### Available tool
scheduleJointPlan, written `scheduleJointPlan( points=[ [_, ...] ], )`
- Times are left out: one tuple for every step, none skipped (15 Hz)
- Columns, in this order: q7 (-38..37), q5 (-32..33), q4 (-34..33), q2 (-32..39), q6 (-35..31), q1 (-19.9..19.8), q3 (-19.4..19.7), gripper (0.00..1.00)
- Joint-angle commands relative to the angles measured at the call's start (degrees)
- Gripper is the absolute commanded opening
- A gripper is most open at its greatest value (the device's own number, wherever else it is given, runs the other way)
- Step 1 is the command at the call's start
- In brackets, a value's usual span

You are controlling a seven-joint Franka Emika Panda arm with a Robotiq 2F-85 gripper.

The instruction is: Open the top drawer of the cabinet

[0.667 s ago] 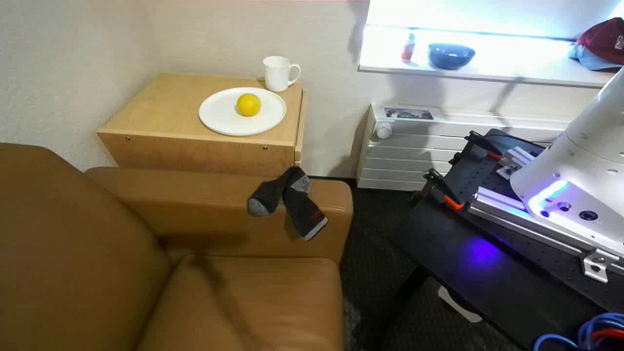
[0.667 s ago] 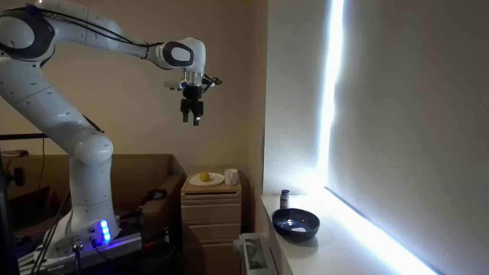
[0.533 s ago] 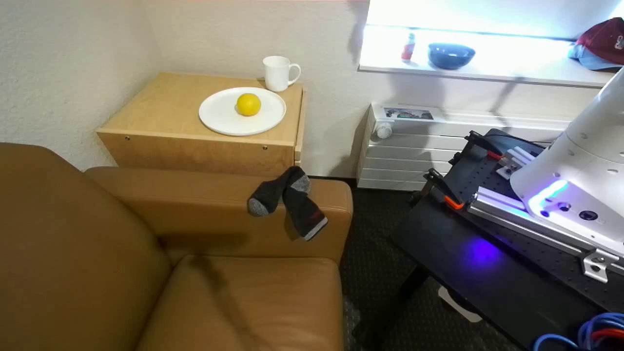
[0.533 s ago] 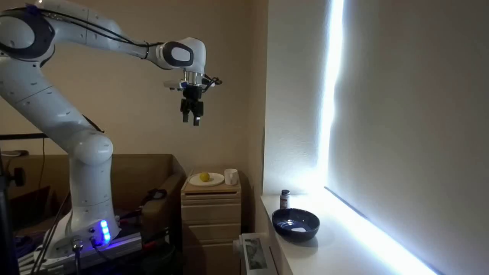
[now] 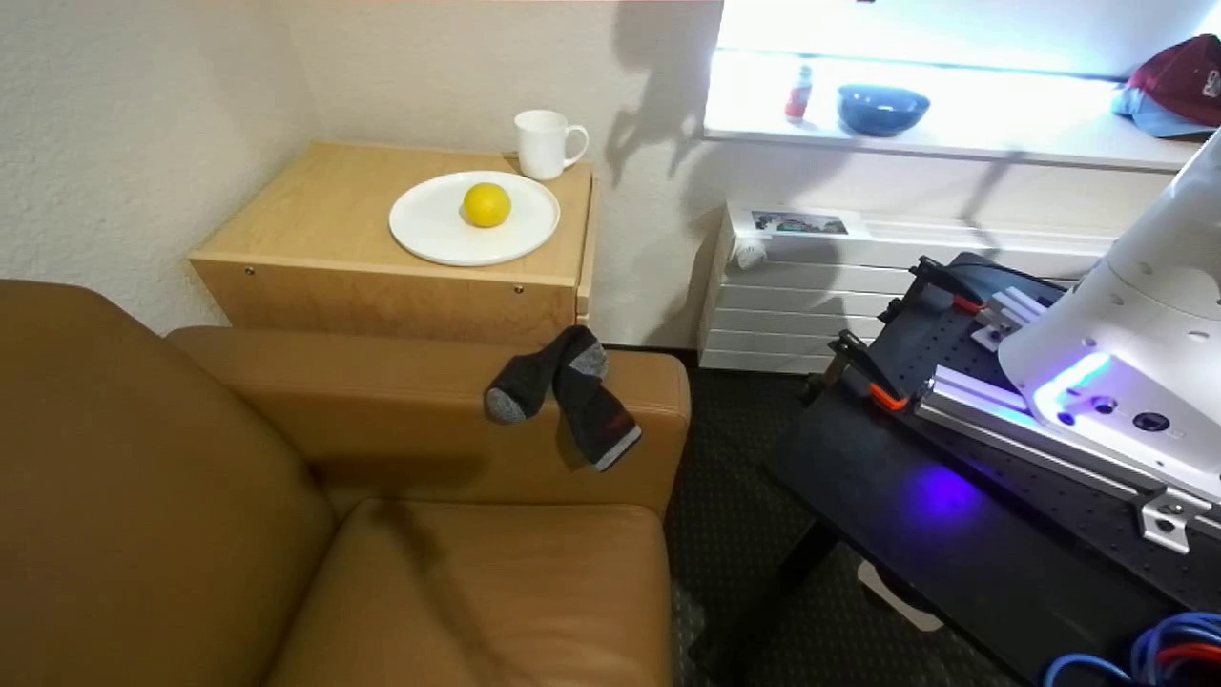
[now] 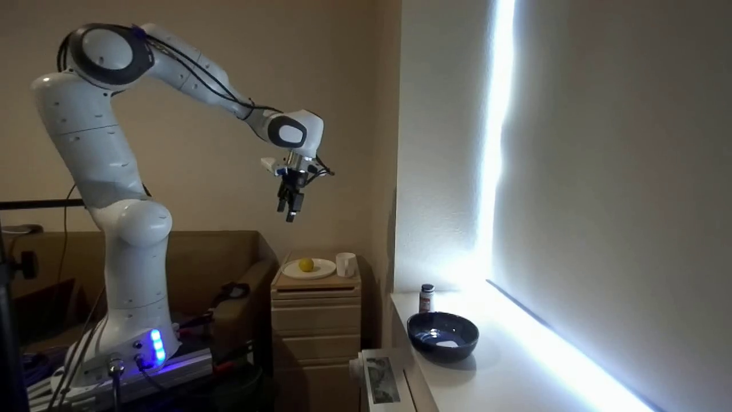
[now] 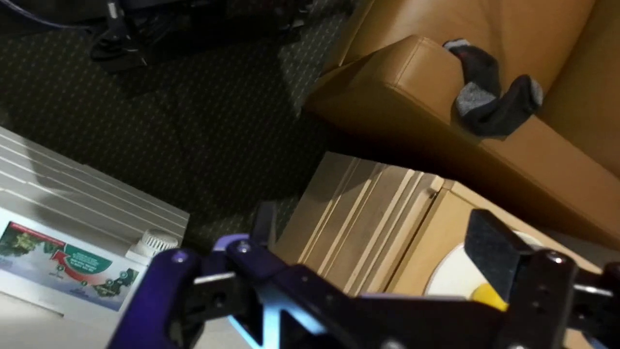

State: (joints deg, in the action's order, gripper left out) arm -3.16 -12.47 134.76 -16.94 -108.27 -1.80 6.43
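Note:
The light tan wooden cabinet [image 6: 316, 320] stands in the corner; its flat top shows in an exterior view [image 5: 324, 210] and its drawer fronts in the wrist view [image 7: 358, 223]. The shallow top drawer [image 6: 316, 294] lies just under the cabinet top and looks shut. Its front edge also shows from the side [image 5: 590, 239] and in the wrist view [image 7: 402, 239]. My gripper [image 6: 286, 212] hangs in the air above the level of the cabinet top, tilted, touching nothing. In the wrist view my gripper [image 7: 375, 211] has its fingers wide apart with nothing between them.
A white plate [image 5: 429, 224] with a yellow ball-like fruit [image 5: 486, 204] and a white mug [image 5: 542, 145] stand on the cabinet. A brown sofa [image 5: 429, 382] with dark socks [image 5: 596, 410] adjoins it. A radiator [image 5: 792, 296] and a sill with a dark bowl [image 6: 442, 337] are nearby.
My arm has folded forward. The gripper has moved down and slightly right in an exterior view, and it has tilted. Its shadow now falls on the wall beside the mug. The cabinet has not moved.

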Motion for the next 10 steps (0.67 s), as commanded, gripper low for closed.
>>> scheduleJointPlan(
  points=[
    [-11.2, -1.9, -0.2, 10.4, -8.4, 0.9, -5.0, 1.00],
    [-12.3, -2.6, -0.5, 11.9, -9.0, 1.3, -5.5, 1.00],
    [-9.6, -1.1, 0.2, 8.8, -7.3, 0.7, -4.8, 1.00],
    [-11.1, -1.4, 0.1, 10.9, -8.5, 1.2, -5.5, 1.00],
    [-11.9, -1.5, 0.0, 12.2, -9.0, 1.5, -5.9, 1.00],
    [-12.1, -1.5, -0.1, 12.7, -9.1, 1.6, -5.9, 1.00],
    [-12.1, -1.6, -0.3, 12.7, -9.1, 1.6, -5.8, 1.00],
    [-12.1, -1.6, -0.4, 12.6, -9.1, 1.5, -5.7, 1.00],
    [-15.5, -1.5, -1.0, 15.3, -11.5, 1.7, -6.2, 1.00],
    [-16.0, -2.7, -0.9, 16.7, -13.5, 2.0, -6.4, 1.00]
  ],
)
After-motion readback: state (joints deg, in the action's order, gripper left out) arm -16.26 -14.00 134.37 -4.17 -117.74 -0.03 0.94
